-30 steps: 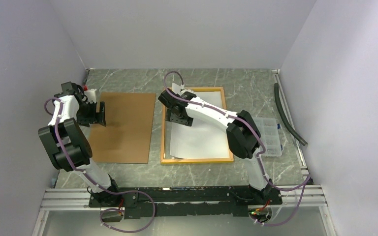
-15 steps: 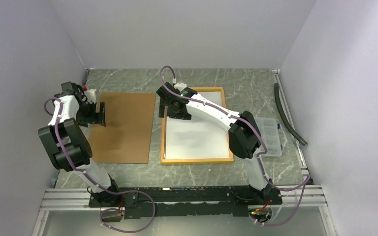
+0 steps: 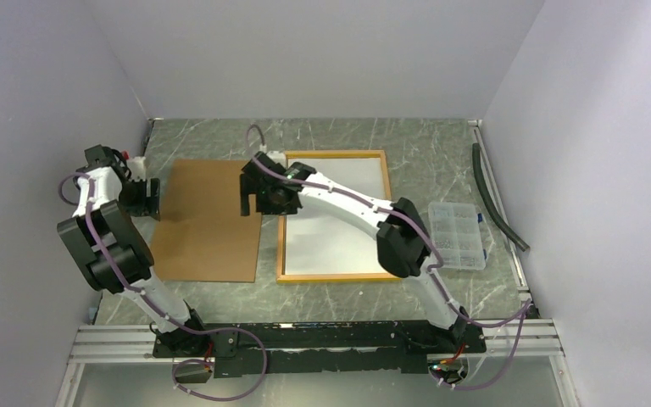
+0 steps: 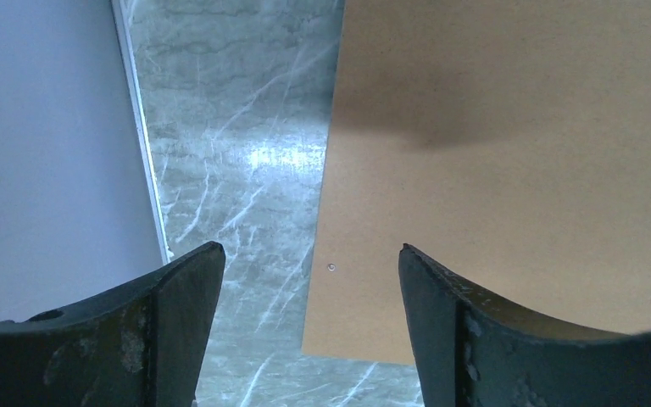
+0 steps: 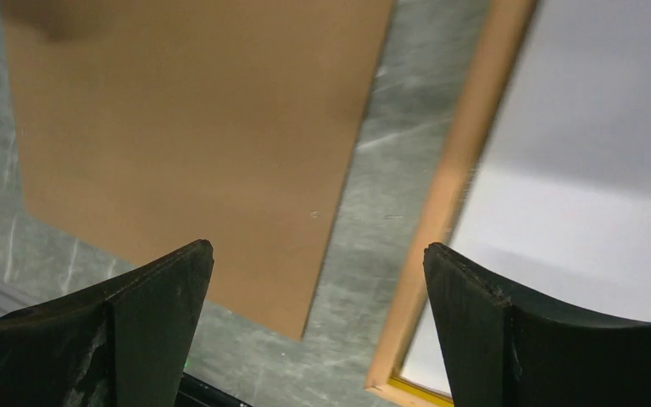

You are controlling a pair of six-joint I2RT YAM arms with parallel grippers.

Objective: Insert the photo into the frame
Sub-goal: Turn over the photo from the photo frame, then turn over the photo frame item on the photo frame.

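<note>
The frame (image 3: pixel 281 242) lies rear side up on the table, right of centre, its light wood rail (image 5: pixel 451 191) showing in the right wrist view. The photo (image 3: pixel 339 233) lies flat inside it, plain white reverse up (image 5: pixel 585 170). My right gripper (image 3: pixel 255 200) (image 5: pixel 315 250) hangs open and holding nothing above the strip of table between the frame's left rail and the brown board (image 3: pixel 208 225) (image 5: pixel 195 127). Over that board's left edge (image 4: pixel 509 153), my left gripper (image 3: pixel 146 202) (image 4: pixel 307 254) is open, nothing between its fingers.
A clear plastic compartment box (image 3: pixel 458 233) sits right of the frame. A black hose (image 3: pixel 496 199) lies along the right wall. Walls close in the left, back and right sides; the arms' mounting rail (image 3: pixel 322 335) runs along the near edge.
The right gripper rose off the photo and swung left, past the frame's left rail. The photo settled flat in the frame. The left gripper drew back to the board's left edge.
</note>
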